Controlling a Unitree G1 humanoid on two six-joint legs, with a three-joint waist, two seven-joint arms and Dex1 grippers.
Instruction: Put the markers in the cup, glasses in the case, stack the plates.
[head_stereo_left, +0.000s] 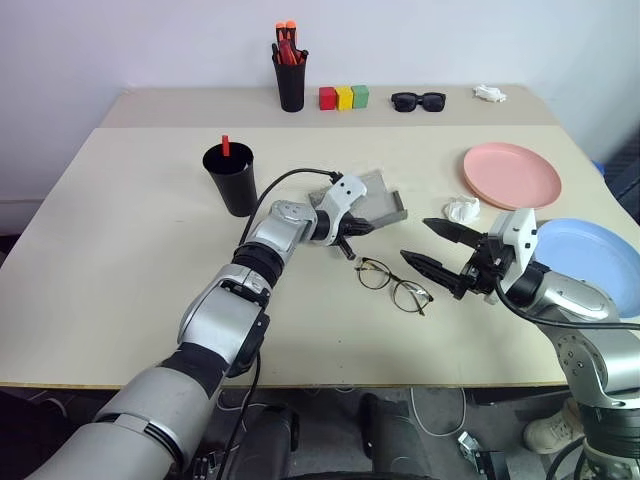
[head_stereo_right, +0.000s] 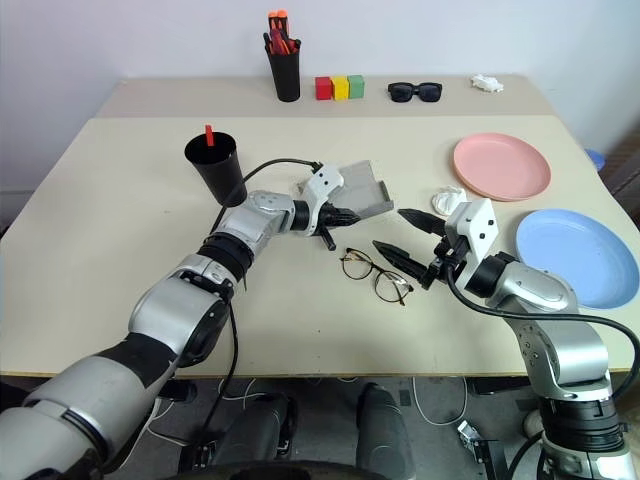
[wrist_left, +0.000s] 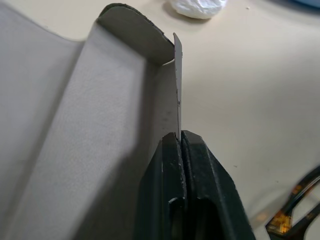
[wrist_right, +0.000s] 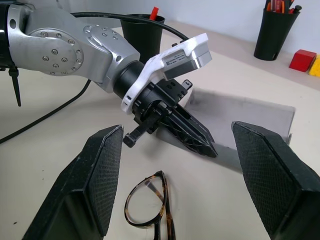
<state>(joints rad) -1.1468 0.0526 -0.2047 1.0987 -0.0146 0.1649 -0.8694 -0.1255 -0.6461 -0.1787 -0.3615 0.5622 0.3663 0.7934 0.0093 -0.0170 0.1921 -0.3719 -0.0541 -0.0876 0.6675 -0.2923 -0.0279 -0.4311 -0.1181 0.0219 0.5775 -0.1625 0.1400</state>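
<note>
The grey case (head_stereo_left: 382, 200) lies open at mid-table. My left gripper (head_stereo_left: 352, 230) is shut on its thin near wall (wrist_left: 177, 85), the black fingers (wrist_left: 200, 190) pinched together on that edge. The wire-frame glasses (head_stereo_left: 393, 283) lie folded on the table just in front of the case. My right gripper (head_stereo_left: 415, 240) hovers open to their right, holding nothing. One red marker (head_stereo_left: 226, 146) stands in the wide black cup (head_stereo_left: 230, 182), left of the case. The pink plate (head_stereo_left: 511, 175) and blue plate (head_stereo_left: 590, 262) lie apart at the right.
At the back stand a narrow black pen cup (head_stereo_left: 289, 78) with orange pens, red, yellow and green blocks (head_stereo_left: 344, 97), black sunglasses (head_stereo_left: 418, 101) and a small white object (head_stereo_left: 489, 93). A crumpled white scrap (head_stereo_left: 462, 209) lies between the case and the pink plate.
</note>
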